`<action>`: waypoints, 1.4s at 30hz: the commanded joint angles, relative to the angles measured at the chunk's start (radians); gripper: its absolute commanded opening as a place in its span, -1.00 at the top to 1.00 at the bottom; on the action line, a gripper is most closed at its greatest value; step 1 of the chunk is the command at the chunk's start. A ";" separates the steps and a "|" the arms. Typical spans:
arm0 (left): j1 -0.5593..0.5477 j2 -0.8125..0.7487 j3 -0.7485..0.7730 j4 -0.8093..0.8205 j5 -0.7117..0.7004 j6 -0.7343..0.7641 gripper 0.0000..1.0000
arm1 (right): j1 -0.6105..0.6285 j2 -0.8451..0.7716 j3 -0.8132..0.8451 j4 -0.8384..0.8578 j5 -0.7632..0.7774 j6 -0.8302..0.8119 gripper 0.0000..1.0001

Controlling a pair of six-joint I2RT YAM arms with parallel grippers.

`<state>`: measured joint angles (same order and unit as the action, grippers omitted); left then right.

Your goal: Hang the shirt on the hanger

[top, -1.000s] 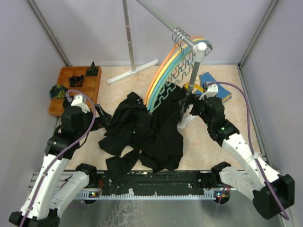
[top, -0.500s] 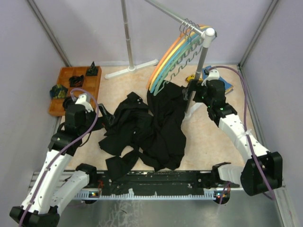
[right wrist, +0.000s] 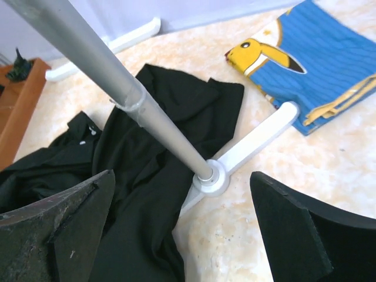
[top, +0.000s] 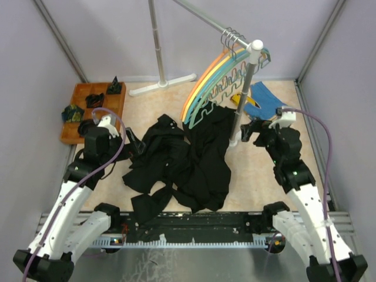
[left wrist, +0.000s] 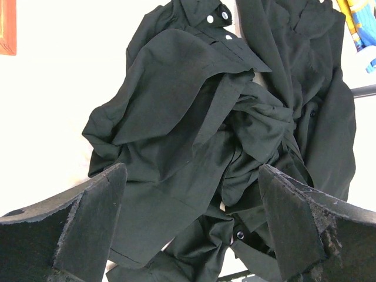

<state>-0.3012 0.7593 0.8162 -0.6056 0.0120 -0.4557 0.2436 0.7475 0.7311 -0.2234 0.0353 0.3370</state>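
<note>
Shirt (top: pixel 202 161): crumpled black heap, mid-surface, far edge beneath orange hanger (top: pixel 191 94).
Left tool (left wrist: pixel 191 194), right tool (right wrist: pixel 182 176): both wide open, empty.
Hazards: right tool faces rack pole (right wrist: pixel 147 111), a knock could topple it; tangled black folds invite a wrong pinch.

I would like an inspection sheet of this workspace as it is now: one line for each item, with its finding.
Surface: beige table, partly covered by clothes.
Job's things: shirt crumpled in a heap on the table, not on the hanger; orange hanger hangs on the rack rail beside the yellow and teal hangers.
Clutter: blue-and-yellow garment flat beyond the rack base; tray with small dark items, far left.
Grippers: left hand open over the shirt; right hand open, facing the rack pole; both hold nothing.
Cables: purple cable on the left arm and on the right arm.
Surroundings: plain walls; second stand at the back.
</note>
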 commanded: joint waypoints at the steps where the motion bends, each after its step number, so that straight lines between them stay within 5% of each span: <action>1: 0.001 0.007 -0.012 0.036 0.016 0.007 -0.98 | -0.009 -0.161 -0.058 -0.118 0.123 0.070 -0.98; 6: 0.001 0.010 -0.025 0.047 0.020 0.002 -0.98 | -0.009 -0.254 -0.095 -0.218 0.323 0.175 -0.98; 11: 0.001 0.019 -0.018 0.040 0.019 0.009 -0.98 | -0.035 0.038 0.000 -0.206 0.272 0.236 -0.98; 17: 0.001 0.001 -0.021 0.029 0.015 0.011 -0.98 | -0.319 0.363 0.060 0.050 -0.073 0.345 -0.98; 30: 0.001 -0.004 -0.034 0.040 0.034 0.022 -0.98 | -0.439 0.944 0.398 0.074 0.020 0.423 -0.81; 38: 0.001 0.000 -0.041 0.048 0.040 0.024 -0.98 | -0.442 1.113 0.562 -0.012 0.053 0.406 -0.79; 42: 0.001 0.005 -0.044 0.052 0.043 0.025 -0.98 | -0.449 1.160 0.592 -0.027 0.066 0.392 -0.53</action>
<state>-0.3012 0.7685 0.7841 -0.5827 0.0387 -0.4477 -0.1947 1.8801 1.2610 -0.2394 0.0715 0.7414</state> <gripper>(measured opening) 0.990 0.835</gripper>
